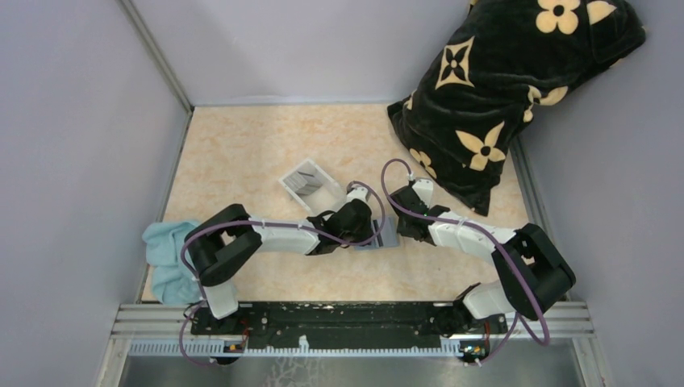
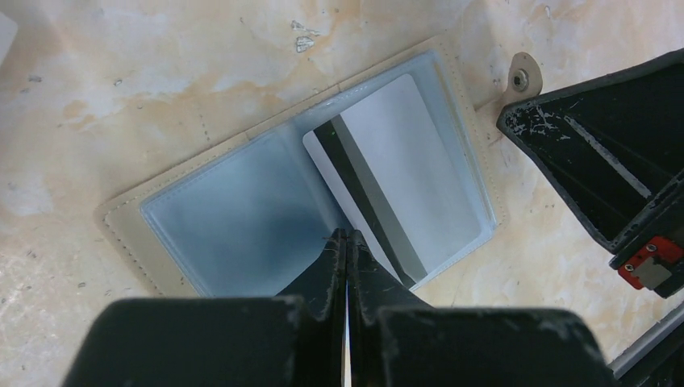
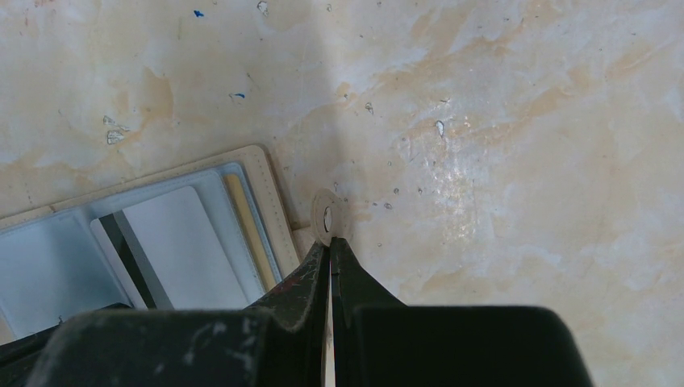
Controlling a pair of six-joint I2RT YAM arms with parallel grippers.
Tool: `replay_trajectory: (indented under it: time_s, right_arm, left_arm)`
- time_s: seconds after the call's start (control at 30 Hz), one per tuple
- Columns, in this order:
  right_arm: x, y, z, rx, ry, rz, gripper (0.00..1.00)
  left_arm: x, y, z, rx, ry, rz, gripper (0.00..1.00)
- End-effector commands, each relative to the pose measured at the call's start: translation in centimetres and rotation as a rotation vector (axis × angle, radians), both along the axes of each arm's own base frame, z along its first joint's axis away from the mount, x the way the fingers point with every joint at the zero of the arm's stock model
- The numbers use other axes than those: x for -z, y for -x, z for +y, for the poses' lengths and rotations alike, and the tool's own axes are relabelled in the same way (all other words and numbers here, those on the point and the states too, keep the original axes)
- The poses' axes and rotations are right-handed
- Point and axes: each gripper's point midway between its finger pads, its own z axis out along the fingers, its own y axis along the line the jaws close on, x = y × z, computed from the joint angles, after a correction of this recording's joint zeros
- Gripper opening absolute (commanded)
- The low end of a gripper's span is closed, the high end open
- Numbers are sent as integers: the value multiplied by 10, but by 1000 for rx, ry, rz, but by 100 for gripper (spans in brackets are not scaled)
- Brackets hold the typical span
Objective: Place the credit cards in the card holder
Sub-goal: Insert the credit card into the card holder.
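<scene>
Card holder [image 2: 234, 214]: laid open and flat on the table [image 1: 242, 153], blue-grey lining up, directly under and ahead of the left gripper's tips.
Silvery card [image 2: 411, 161]: laid on the half of the holder toward the right gripper. Its dark stripe runs past the left gripper's tips. Whether it is tucked into a pocket cannot be told.
Tan-gold edge [image 3: 244, 219]: seen along the pocket side closest to the right gripper.
Snap tab [image 3: 327, 216]: stuck out from the holder's rim, just ahead of the right gripper's tips.
Left gripper [image 2: 347, 235]: fingers pressed together with no gap, tips at the card's edge by the fold. Nothing is seen clamped between them.
Right gripper [image 3: 330, 242]: jaws closed, tips touching the tab's near edge. Whether the tab is pinched cannot be told.
Tray [image 1: 325, 196]: just beyond the left gripper, with silvery-grey cards [image 1: 305, 177] leaning inside.
Cloth [image 1: 165, 256]: beside the left arm's elbow, well apart from both grippers.
Cushion [image 1: 500, 81]: well beyond the right gripper.
</scene>
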Motion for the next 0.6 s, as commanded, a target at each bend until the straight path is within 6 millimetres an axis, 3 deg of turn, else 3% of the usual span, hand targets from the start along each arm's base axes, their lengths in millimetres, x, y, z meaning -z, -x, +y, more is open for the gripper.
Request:
replay_trajectory:
  time_s: [0.0,0.57]
  right_arm:
    - [-1,-1,6,-11,-17,-9,0]
    - [3,0,8,-17,-19,-1,0]
  left_arm:
    - [10,6,-6,48,-37,2,0]
    - [-4,-5,-30,46,35,-38,4]
